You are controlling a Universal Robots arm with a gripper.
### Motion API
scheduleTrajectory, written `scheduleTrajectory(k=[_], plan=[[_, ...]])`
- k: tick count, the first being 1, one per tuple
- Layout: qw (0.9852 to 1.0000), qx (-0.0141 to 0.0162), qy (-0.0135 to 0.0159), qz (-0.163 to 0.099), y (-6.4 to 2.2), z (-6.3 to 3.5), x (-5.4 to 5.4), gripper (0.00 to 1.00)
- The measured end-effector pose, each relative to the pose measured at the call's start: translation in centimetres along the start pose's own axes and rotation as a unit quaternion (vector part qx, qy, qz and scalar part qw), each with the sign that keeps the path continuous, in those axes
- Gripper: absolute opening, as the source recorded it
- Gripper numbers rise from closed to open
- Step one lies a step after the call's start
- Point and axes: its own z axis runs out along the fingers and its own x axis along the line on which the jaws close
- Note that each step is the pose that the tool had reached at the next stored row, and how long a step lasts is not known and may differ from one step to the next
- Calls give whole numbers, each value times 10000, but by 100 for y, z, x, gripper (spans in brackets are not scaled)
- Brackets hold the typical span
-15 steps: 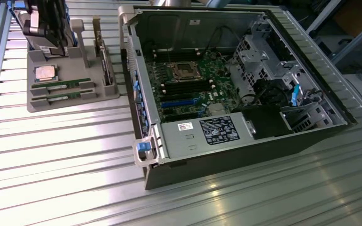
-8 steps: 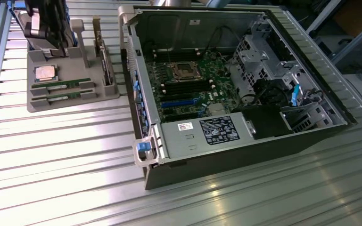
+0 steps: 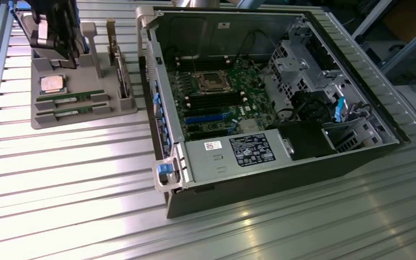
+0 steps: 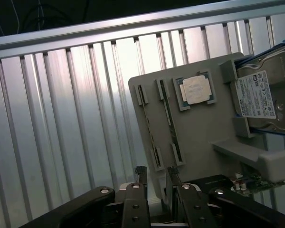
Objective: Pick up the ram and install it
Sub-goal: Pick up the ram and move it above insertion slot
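The gripper [image 3: 67, 54] is hanging in the upper left of the exterior view, over the far end of the grey parts holder [image 3: 85, 116]. Its fingers [image 4: 141, 176] are standing apart and clasping nothing (the holder's pale edge is showing through the gap in the wrist view). Two green sticks are standing on edge in parallel slots at the holder's lower end. The upper ram stick [image 3: 71, 98] is sitting just below the square silver CPU [image 3: 52, 84], and the lower ram stick [image 3: 71, 112] is standing just beneath it. Both are standing below the gripper in the frame, apart from its fingertips, with the CPU between them and the gripper. An expansion card [image 3: 121, 70] is standing upright at the holder's right edge. The open computer case [image 3: 381, 135] is occupying the centre and right, its motherboard [image 3: 215, 92] facing up.
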Motion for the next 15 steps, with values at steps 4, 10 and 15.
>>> scheduleTrajectory(k=[4, 10, 15], plan=[[10000, 0, 0, 1, -1, 27, 3, 30], [10000, 0, 0, 0, -5, 81, 10, 30], [10000, 0, 0, 0, -7, 114, 16, 30]])
